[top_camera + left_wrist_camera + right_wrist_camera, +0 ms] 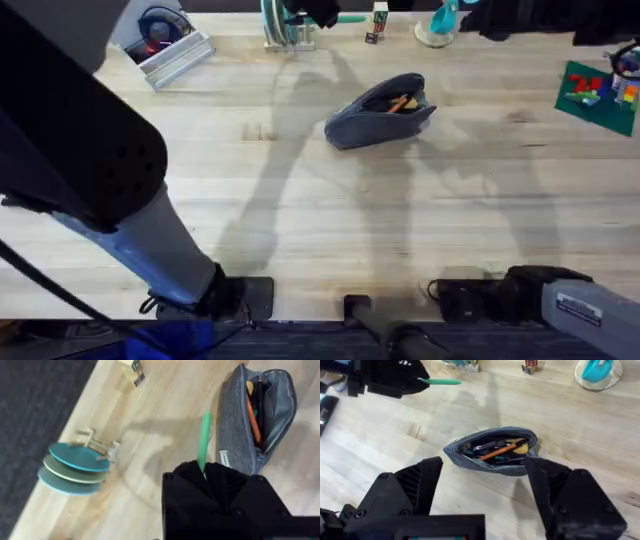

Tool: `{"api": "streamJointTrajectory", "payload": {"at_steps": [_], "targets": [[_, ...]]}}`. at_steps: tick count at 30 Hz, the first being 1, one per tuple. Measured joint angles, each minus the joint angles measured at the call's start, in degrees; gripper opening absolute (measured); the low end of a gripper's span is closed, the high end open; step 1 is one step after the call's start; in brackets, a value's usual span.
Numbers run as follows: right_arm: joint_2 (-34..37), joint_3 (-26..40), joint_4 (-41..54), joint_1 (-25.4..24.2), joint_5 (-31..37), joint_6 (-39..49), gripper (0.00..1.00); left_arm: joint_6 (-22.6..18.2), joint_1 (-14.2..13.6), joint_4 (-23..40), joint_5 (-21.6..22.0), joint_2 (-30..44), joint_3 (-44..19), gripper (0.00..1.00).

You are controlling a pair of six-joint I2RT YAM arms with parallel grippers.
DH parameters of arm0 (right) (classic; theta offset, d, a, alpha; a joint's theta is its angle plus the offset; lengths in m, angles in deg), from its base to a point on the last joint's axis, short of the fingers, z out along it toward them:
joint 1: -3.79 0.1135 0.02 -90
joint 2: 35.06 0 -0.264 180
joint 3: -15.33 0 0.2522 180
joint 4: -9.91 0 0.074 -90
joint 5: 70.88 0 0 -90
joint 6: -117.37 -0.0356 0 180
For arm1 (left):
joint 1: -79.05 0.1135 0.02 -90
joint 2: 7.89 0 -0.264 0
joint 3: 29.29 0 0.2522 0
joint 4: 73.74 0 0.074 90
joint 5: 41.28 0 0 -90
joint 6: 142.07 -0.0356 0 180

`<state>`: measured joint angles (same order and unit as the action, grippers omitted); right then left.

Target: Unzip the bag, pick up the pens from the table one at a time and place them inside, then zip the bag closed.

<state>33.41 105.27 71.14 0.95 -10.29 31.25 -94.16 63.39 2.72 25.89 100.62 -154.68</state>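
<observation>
The grey-blue bag [372,122] lies on the table [300,200], right of centre toward the far side. Its zipper is open, and an orange pen [400,103] rests inside among dark items. My left gripper [318,12] hovers over the table's far edge, left of the bag, shut on the light green pen [348,18]. In the left wrist view the green pen [203,440] sticks out from the left gripper [205,467] beside the open bag [235,435]. My right gripper [485,472] is open and empty, well short of the bag [492,465].
Teal plates in a rack [285,25] stand at the far edge near the left gripper, with a small box [378,22] and a teal item on a dish [440,25] beside them. A clear tray [170,50] sits far left. A green baseplate with bricks [598,95] lies far right.
</observation>
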Motion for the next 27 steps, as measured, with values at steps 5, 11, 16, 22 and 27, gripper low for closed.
{"api": "streamJointTrajectory", "payload": {"at_steps": [5, 11, 16, 22, 27], "targets": [[0.0, 0.0, 0.36, 0.0, 0.0, 0.01, 0.996, 2.52, -0.32, 1.02, 0.43, -0.68, 0.0, 0.041], [0.0, 0.0, 2.59, 0.0, 0.0, 0.01, 0.996, 5.78, -2.55, 1.0, 3.7, -4.56, 0.02, 0.041], [0.0, 0.0, 4.24, 0.0, 0.0, 0.81, 0.995, 8.67, -6.25, 1.02, 6.35, -7.77, 0.02, 0.041], [0.0, 0.0, 7.87, 0.0, 0.0, 3.94, 0.996, 15.36, -10.06, 2.34, 8.55, -8.0, 0.02, 0.041], [0.0, 0.0, 10.1, 0.0, 0.01, 7.3, 0.996, 20.86, -12.32, 4.17, 9.22, -8.0, 0.02, 0.041]]}}
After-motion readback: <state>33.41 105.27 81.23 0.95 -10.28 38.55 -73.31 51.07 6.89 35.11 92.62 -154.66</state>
